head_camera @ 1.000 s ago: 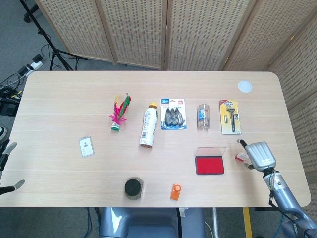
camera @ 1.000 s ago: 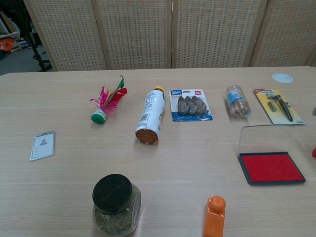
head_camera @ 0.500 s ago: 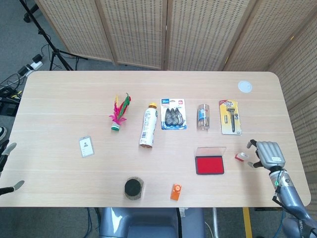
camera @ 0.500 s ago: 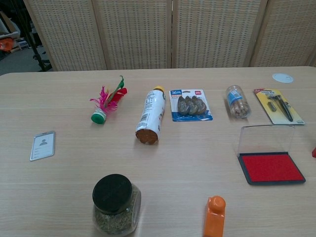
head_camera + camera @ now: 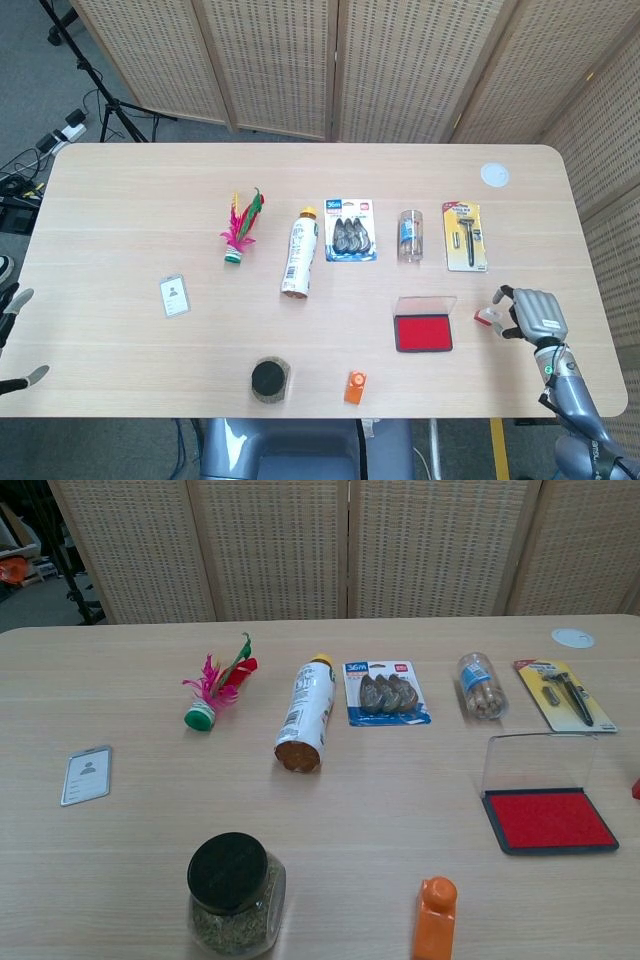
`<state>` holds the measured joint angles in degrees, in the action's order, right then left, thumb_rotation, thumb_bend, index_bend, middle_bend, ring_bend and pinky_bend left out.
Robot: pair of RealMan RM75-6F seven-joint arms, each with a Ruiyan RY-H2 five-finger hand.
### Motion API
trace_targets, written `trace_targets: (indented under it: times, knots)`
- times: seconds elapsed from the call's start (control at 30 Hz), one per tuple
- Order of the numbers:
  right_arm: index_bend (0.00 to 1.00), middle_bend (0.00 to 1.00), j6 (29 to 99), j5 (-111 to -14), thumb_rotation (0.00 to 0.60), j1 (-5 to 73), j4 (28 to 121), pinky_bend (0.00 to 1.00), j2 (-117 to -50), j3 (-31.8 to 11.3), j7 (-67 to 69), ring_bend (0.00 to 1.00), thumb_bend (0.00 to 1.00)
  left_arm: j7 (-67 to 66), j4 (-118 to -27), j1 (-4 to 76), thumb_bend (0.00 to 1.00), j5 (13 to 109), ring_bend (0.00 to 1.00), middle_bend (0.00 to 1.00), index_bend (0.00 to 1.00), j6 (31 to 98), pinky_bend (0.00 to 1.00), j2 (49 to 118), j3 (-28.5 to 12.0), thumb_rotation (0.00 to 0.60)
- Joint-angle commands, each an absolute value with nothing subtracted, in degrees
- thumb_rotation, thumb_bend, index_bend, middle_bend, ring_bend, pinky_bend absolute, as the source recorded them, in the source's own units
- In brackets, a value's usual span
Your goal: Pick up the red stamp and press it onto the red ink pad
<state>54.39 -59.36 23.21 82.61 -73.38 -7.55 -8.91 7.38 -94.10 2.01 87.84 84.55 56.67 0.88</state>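
Observation:
The red stamp [image 5: 486, 318], small with a white side, lies on the table just right of the red ink pad [image 5: 423, 333]. The pad's clear lid [image 5: 425, 303] stands open behind it. My right hand [image 5: 532, 312] rests right beside the stamp, its curled fingertips [image 5: 508, 322] at the stamp's right end; I see no firm grip. In the chest view the ink pad [image 5: 548, 820] shows at the right, the stamp [image 5: 636, 789] is a red sliver at the frame edge, and that hand is out of frame. My left hand [image 5: 18, 335] shows at the table's left edge, fingers apart and holding nothing.
Behind the pad lie a razor pack [image 5: 465, 236], a clear jar [image 5: 409, 236], a clip pack [image 5: 351, 230] and a bottle on its side [image 5: 298, 251]. A shuttlecock [image 5: 240, 227], a badge [image 5: 174, 295], a black-lidded jar [image 5: 270, 379] and an orange object [image 5: 355, 386] lie further left.
My right hand drew back off the stamp toward the table's right edge, then shifted slightly left again, up to the stamp. The stamp and pad have not moved.

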Motion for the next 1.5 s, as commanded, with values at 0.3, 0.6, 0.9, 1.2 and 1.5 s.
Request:
trace_targets:
  times: [0.3,0.6,0.9,1.2,1.5]
  knots:
    - [0.42,0.94,53.01,-55.61,0.6,24.08,81.1,1.0,-75.02,-7.92,-10.26,1.0,0.31,7.69,-94.04,2.06,0.01,87.69,0.0,0.0,0.0,84.44,0.0,56.53,0.85,0.6]
    - [0.43,0.94,52.81,-53.83,0.6,24.46,79.39,1.0,-76.28,-7.94,-11.3,1.0,0.31,7.59,-93.98,2.07,0.01,87.7,0.0,0.0,0.0,84.48,0.0,56.57,0.85,0.6]
    - [0.43,0.94,51.73,-51.75,0.6,25.1,77.37,1.0,-77.74,-7.92,-12.45,1.0,0.31,7.43,-93.93,2.07,0.01,87.53,0.0,0.0,0.0,84.5,0.0,56.63,0.76,0.6]
    - [0.43,0.94,50.97,-50.09,0.6,25.75,75.68,1.0,-79.0,-8.02,-13.47,1.0,0.31,7.01,-94.12,2.15,0.01,87.27,0.0,0.0,0.0,84.17,0.0,56.76,0.78,0.6]
    - [0.43,0.94,50.43,-49.09,0.6,26.09,75.38,1.0,-79.18,-8.26,-13.64,1.0,0.31,6.85,-94.21,2.21,0.01,87.12,0.0,0.0,0.0,84.04,0.0,56.81,0.74,0.6]
